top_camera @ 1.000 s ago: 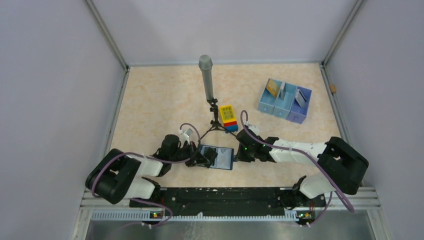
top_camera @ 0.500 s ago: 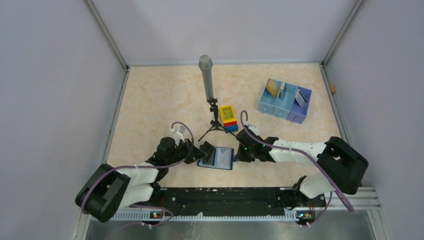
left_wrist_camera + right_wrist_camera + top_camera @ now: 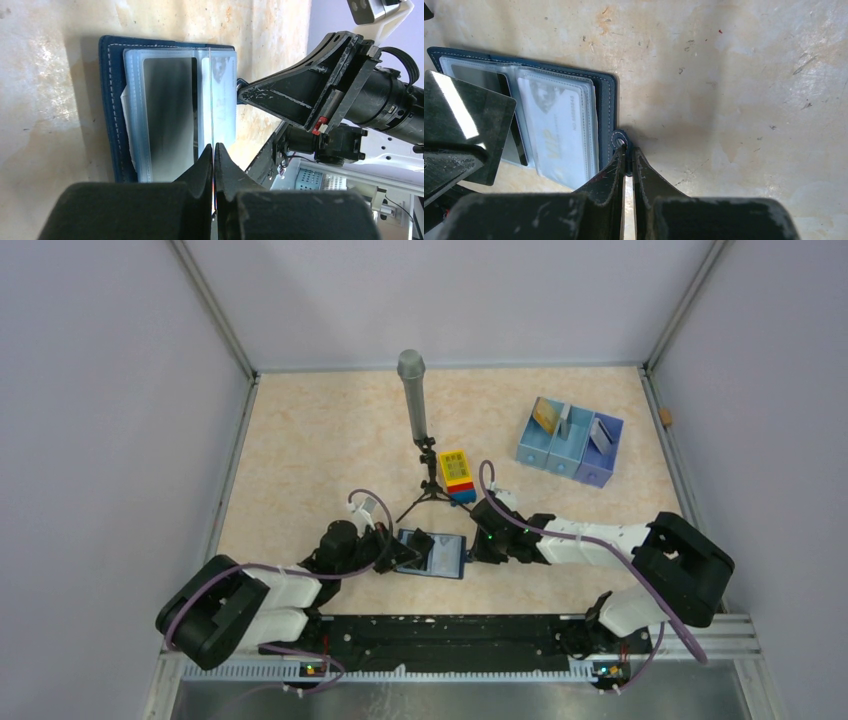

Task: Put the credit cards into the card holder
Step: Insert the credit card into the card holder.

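Near table edge, between the arms: card holder open, both grippers on it.

Tan table (image 3: 300, 440); blue tray (image 3: 563, 462) far right, well apart, with a gold card (image 3: 545, 415) standing in its left compartment. Navy card holder (image 3: 450, 558) lies flat, clear sleeves up, a pale card (image 3: 556, 132) inside one. At its snap tab (image 3: 619, 140), right gripper (image 3: 626, 150) pinched nearly closed on the tab. Over the sleeves, left gripper (image 3: 214, 150) clamped tight on a dark card (image 3: 466, 125), held on edge; contact with sleeves unclear.

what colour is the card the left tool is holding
The card is glossy black, seen best in the right wrist view.
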You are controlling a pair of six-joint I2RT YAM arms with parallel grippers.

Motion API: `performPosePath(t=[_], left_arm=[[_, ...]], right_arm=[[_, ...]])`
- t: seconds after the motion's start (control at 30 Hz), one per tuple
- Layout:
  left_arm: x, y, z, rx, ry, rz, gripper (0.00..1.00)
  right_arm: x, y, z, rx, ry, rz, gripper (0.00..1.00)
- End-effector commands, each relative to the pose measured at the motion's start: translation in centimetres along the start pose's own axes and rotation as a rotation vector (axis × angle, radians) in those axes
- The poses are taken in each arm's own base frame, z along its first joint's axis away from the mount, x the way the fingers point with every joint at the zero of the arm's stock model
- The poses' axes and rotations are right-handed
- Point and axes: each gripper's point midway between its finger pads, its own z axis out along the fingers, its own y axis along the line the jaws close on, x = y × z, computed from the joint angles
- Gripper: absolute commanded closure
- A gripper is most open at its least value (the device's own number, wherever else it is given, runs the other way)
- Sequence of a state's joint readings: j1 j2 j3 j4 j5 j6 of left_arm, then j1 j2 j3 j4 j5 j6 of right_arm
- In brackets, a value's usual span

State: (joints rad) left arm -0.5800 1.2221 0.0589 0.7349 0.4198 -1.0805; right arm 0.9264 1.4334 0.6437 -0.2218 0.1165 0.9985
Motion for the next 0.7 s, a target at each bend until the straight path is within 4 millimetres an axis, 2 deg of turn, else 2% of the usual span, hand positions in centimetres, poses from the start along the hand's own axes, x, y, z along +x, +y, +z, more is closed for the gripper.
performPosePath(t=[0.0,0.67], left_arm=[[-0.7,-1.1,0.3,0.044,-0.043,0.014,1.00],[0.3,0.3,0.9,-0.016,-0.023,-0.008,1.00]], right_arm=[[0.5,-1.0,0.4,0.061,0.003,-0.020,1.00],[0.5,-1.3,0.3,0.075,0.002,-0.020,1.00]])
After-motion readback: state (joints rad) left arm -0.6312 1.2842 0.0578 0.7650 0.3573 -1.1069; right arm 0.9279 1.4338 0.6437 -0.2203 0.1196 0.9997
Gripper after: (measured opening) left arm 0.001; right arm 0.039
